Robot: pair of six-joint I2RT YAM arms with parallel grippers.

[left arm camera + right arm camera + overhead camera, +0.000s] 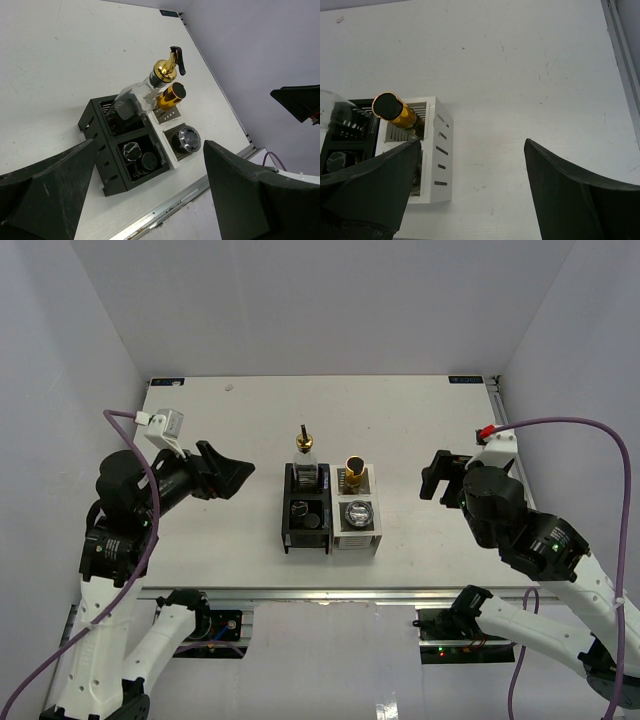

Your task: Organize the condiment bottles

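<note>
Squarely between the left and right edges of the one table (200,440), toward its near edge, sit two racks side by side, one black, one white, with two compartments each. Two grippers flank them, well apart from them: the left gripper (228,478) and the right gripper (436,480), both spread wide and grasping nothing. The clear glass bottle (306,472) fills the black far compartment, the gold-necked bottle (354,475) the white far one, and the grey-lidded shaker (357,512) the white near one. Two dark jars (312,521) share the black near compartment. That makes five containers, all upright, long axes vertical, tops up.

Top view overhead; wrist views share racks (306,543).
</note>
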